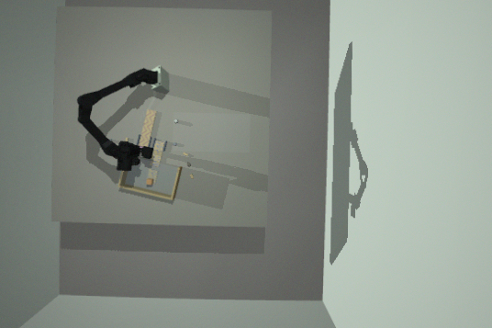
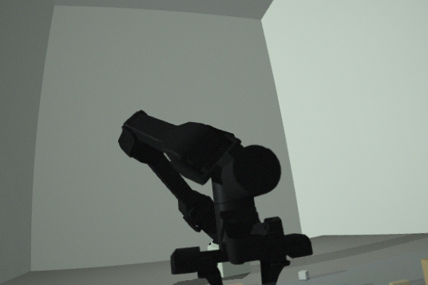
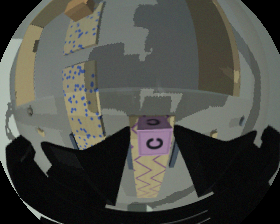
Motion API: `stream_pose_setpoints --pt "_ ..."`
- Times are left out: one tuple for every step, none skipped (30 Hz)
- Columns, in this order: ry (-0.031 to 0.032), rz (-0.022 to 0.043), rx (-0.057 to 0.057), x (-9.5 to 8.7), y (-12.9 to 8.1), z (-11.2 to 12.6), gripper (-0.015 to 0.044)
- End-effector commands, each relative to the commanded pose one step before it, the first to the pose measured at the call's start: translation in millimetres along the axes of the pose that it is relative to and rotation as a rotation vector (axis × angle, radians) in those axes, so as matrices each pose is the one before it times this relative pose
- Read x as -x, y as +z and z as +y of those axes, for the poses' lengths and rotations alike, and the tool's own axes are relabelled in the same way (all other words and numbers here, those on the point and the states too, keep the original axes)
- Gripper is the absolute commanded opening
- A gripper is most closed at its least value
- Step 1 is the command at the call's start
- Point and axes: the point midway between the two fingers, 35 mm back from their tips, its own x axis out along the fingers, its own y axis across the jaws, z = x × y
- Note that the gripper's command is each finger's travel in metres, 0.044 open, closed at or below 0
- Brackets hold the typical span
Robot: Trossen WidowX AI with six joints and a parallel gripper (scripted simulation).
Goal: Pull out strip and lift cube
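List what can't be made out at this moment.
- Exterior view: the fingertips of the gripper are cut off by the bottom edge.
- Top view: the purple cube labelled C is hidden under the black arm.
- Wrist view: the dark fingers blend into shadow, so contact with the cube is unclear.
- Top view: the small tan bits are too small to identify.
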Motion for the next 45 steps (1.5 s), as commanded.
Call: stream_pose_setpoints --pt "0.00009 -0.00029 -0.0002 0.15 0.10 0.01 0.0198" --pt "0.00000 0.00000 0.0000 0.00 0.00 0.00 0.0171" --pt "0.00000 0.00000 0.0000 0.00 0.00 0.00 0.0145" --pt "0.00000 0.00000 0.0000 0.00 0.00 0.00 0.0138" --pt "0.00000 0.00000 0.0000 0.00 0.00 0.00 0.0132" --pt "0.00000 0.00000 0.0000 0.00 0.00 0.00 0.0125" --pt "0.00000 0.00000 0.0000 0.00 0.00 0.00 0.0118" --pt "0.00000 0.00000 0.0000 0.00 0.00 0.00 0.0112" --pt "0.00000 0.00000 0.0000 0.00 0.00 0.00 0.0105" --pt "0.00000 0.00000 0.0000 0.00 0.00 0.00 0.0079" --pt "0.00000 0.00000 0.0000 0.00 0.00 0.00 0.0053" --pt "0.00009 0.00011 0.0001 0.63 -0.70 0.10 0.0026" --pt "0.00026 0.00032 0.0004 1.87 -2.11 0.30 0.0000" --pt "0.00038 0.00054 0.0006 3.07 -3.54 0.48 0.0000" --pt "0.00039 0.00065 0.0007 3.70 -4.42 0.54 0.0000" --pt "0.00030 0.00063 0.0007 3.62 -4.48 0.50 0.0000" --pt "0.00022 0.00062 0.0008 3.53 -4.54 0.45 0.0000" --pt "0.00013 0.00060 0.0008 3.44 -4.59 0.40 0.0000" --pt "0.00005 0.00058 0.0008 3.35 -4.64 0.36 0.0000" --pt "-0.00004 0.00056 0.0008 3.26 -4.69 0.31 0.0000" --pt "-0.00012 0.00054 0.0008 3.17 -4.74 0.26 0.0000" --pt "-0.00021 0.00051 0.0008 3.07 -4.77 0.21 0.0000" --pt "-0.00029 0.00049 0.0008 2.98 -4.82 0.17 0.0000" --pt "-0.00038 0.00046 0.0008 2.88 -4.86 0.12 0.0000" --pt "-0.00037 0.00035 0.0006 2.27 -3.97 0.06 0.0000" --pt "-0.00025 0.00020 0.0004 1.33 -2.40 0.02 0.0000" --pt "-0.00009 0.00007 0.0001 0.44 -0.80 0.01 0.0000" --pt "0.00000 0.00000 0.0000 0.00 0.00 0.00 0.0000" --pt "0.00002 0.00003 0.0000 0.03 -0.62 0.06 0.0000" --pt "0.00005 0.00009 0.0001 0.09 -1.85 0.17 0.0000" --pt "0.00008 0.00015 0.0001 0.13 -3.09 0.27 0.0000" --pt "0.00008 0.00018 0.0002 0.13 -3.79 0.32 0.0000" --pt "0.00007 0.00018 0.0002 0.09 -3.82 0.30 0.0000" --pt "0.00005 0.00018 0.0002 0.06 -3.84 0.29 0.0000" --pt "0.00004 0.00018 0.0002 0.03 -3.86 0.27 0.0000" --pt "0.00003 0.00018 0.0002 0.00 -3.87 0.26 0.0000" --pt "0.00001 0.00017 0.0002 -0.03 -3.89 0.25 0.0000" --pt "0.00000 0.00017 0.0002 -0.07 -3.91 0.23 0.0000" --pt "-0.00001 0.00017 0.0002 -0.10 -3.93 0.22 0.0000" --pt "-0.00003 0.00017 0.0002 -0.13 -3.95 0.20 0.0000" --pt "-0.00004 0.00016 0.0002 -0.16 -3.96 0.19 0.0000" --pt "-0.00005 0.00016 0.0002 -0.19 -3.98 0.17 0.0000" --pt "-0.00005 0.00013 0.0001 -0.18 -3.27 0.13 0.0000" --pt "-0.00004 0.00008 0.0001 -0.12 -1.97 0.07 0.0000" --pt "-0.00001 0.00003 0.0000 -0.04 -0.66 0.02 0.0000"
